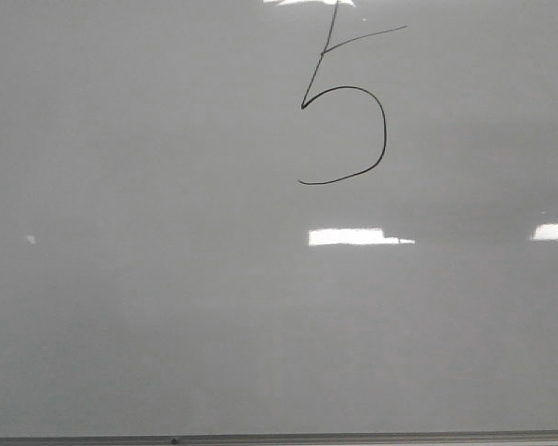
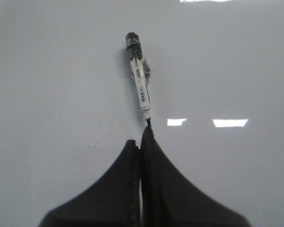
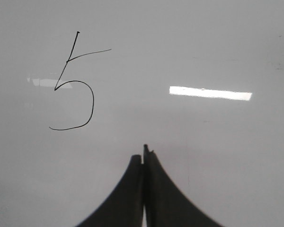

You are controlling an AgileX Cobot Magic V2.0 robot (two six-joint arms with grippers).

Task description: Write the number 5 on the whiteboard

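Observation:
The number 5 (image 1: 384, 139) is drawn in thin black line near the top middle of the whiteboard (image 1: 167, 297); it also shows in the right wrist view (image 3: 93, 101). A white marker (image 2: 140, 80) with a black end lies flat on the whiteboard (image 2: 52, 85), its thin tip pointing at my left gripper (image 2: 141, 139). The left gripper's jaws are shut, right at the marker's tip, with nothing between them. My right gripper (image 3: 143, 153) is shut and empty over bare board (image 3: 217, 156), beside and below the 5. Neither gripper shows in the front view.
A thin grey metal edge strip (image 1: 279, 438) runs along the board's near edge. Bright rectangular light reflections (image 1: 353, 236) lie on the glossy surface below the 5 and at the right (image 1: 553, 231).

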